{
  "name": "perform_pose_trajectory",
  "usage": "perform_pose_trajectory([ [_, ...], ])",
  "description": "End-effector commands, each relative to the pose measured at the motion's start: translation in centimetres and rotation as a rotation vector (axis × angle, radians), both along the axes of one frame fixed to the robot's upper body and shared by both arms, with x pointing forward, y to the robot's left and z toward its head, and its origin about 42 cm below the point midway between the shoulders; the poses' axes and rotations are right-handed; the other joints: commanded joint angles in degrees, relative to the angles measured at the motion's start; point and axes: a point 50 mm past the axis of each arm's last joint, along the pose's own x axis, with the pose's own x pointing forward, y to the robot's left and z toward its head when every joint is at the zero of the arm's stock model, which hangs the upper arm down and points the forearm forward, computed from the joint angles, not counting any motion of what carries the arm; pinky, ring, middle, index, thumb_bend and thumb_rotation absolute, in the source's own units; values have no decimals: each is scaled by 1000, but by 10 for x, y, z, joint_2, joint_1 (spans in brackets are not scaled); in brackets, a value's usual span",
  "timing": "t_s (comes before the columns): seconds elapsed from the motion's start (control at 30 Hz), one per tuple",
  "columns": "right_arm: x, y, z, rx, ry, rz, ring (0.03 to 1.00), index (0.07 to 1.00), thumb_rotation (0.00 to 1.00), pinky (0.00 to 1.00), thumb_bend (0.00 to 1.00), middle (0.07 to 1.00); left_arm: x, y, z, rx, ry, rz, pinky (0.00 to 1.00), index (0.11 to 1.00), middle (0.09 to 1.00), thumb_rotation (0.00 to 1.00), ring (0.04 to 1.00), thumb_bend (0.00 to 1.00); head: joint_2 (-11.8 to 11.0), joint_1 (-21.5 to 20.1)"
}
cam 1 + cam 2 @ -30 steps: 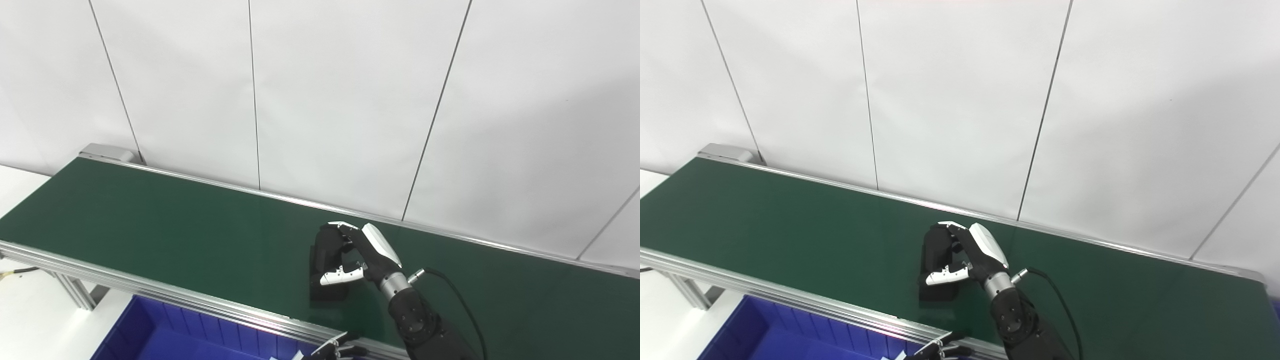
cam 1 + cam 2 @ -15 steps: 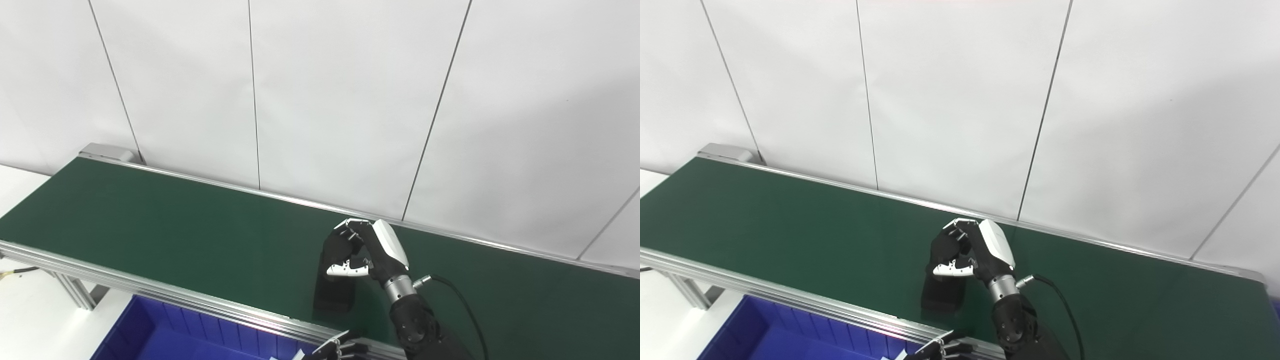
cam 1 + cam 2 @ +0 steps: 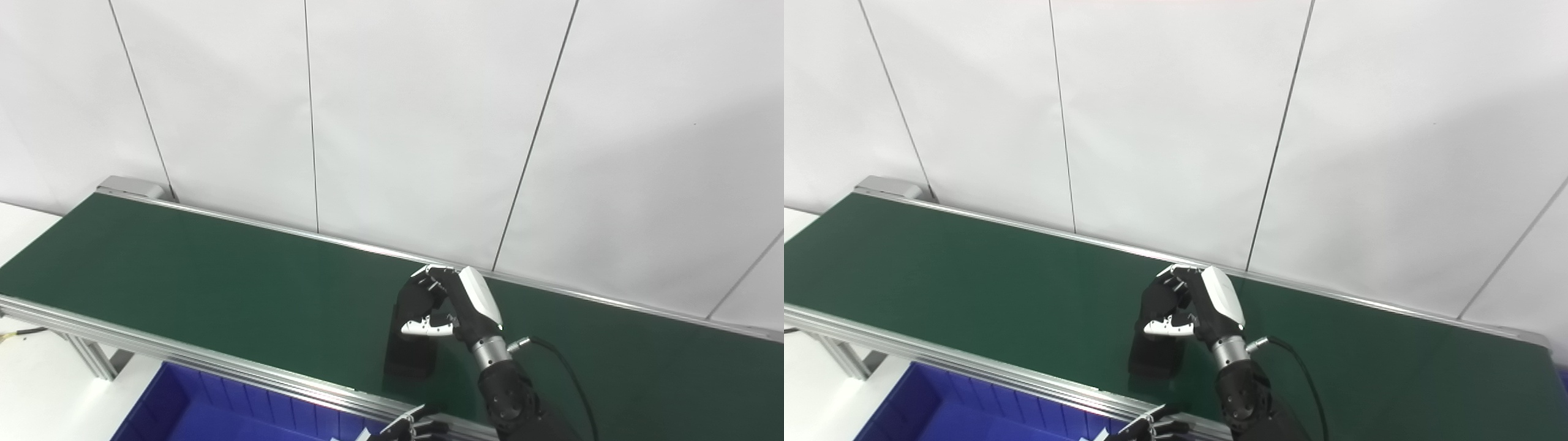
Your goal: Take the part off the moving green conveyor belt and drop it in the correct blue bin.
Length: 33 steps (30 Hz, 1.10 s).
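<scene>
A black block-shaped part [image 3: 411, 358] stands on the green conveyor belt [image 3: 214, 269], right of the middle and near the front rail. My right hand [image 3: 456, 306] reaches in from the bottom right. Its fingers and thumb are curled shut around the part's upper end. The part's lower end is at the belt surface. Whether it still touches the belt is unclear. Only the fingertips of my left hand [image 3: 409, 429] show at the bottom edge, below the front rail. A blue bin [image 3: 184, 410] sits below the belt at the bottom left.
The belt runs from the upper left to the lower right between aluminium rails [image 3: 184, 352]. A white panelled wall [image 3: 429, 122] stands right behind it. A black cable [image 3: 563, 367] loops from my right wrist over the belt.
My right hand has curled tighter around the part's upper end and shifted slightly right and up. The part has moved with it and stands more upright.
</scene>
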Motion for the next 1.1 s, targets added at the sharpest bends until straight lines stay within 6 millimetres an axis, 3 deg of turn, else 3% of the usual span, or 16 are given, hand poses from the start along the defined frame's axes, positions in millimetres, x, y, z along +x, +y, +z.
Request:
perform_pose_trajectory([
  [0.0, 10, 12, 37, 79, -124, 33, 417, 518, 0, 398, 501, 478, 4, -4, 11, -27, -58, 0, 692, 894, 817, 434, 773, 883, 0, 0],
  [0.4, -15, -19, 71, 201, -165, -27, 439, 505, 0, 342, 499, 509, 6, 4, 12, -9, -58, -2, 693, 897, 828, 446, 778, 879, 4, -20],
  [0.73, -59, -55, 110, 339, -235, -72, 435, 518, 0, 320, 497, 520, 6, 17, 15, 3, -62, 0, 696, 892, 834, 462, 781, 887, 16, -50],
  [0.9, -79, -65, 118, 374, -252, -86, 446, 513, 0, 322, 497, 525, 5, 22, 17, 7, -65, -2, 699, 885, 832, 461, 779, 890, 26, -65],
  [1.07, -111, -80, 120, 398, -269, -116, 452, 514, 0, 323, 497, 525, 4, 28, 19, 4, -65, -6, 705, 890, 832, 470, 787, 894, 41, -83],
])
